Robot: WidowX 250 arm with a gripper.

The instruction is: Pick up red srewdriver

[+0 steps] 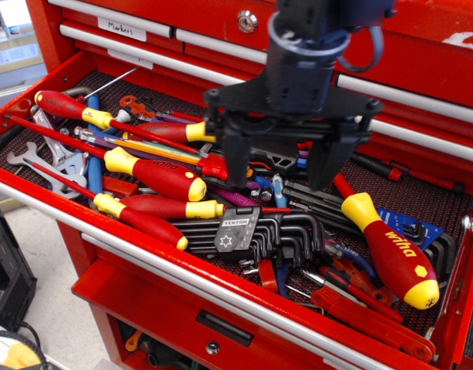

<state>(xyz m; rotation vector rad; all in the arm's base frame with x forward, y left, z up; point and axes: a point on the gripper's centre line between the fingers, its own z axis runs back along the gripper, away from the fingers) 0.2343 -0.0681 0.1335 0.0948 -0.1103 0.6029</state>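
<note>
Fat wiha driver, low and right of the hand (pixel 281 166)

Red srewdriver (pixel 390 250) looks stiff, hefty, smooth — grab mid-handle; hand's spread wide, empty.

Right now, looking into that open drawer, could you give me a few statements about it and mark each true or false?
1. The claw is open and holds nothing. True.
2. The big red screwdriver lies at the drawer's right end. True.
3. The claw is gripping the big red screwdriver's handle. False: it hangs to the left of the handle, jaws apart, touching nothing.
4. The hex key set sits near the drawer's front edge. True.
5. The drawer is closed. False: it is pulled out with its tools in view.
6. The big red screwdriver's end cap is blue. False: it is yellow.
</note>
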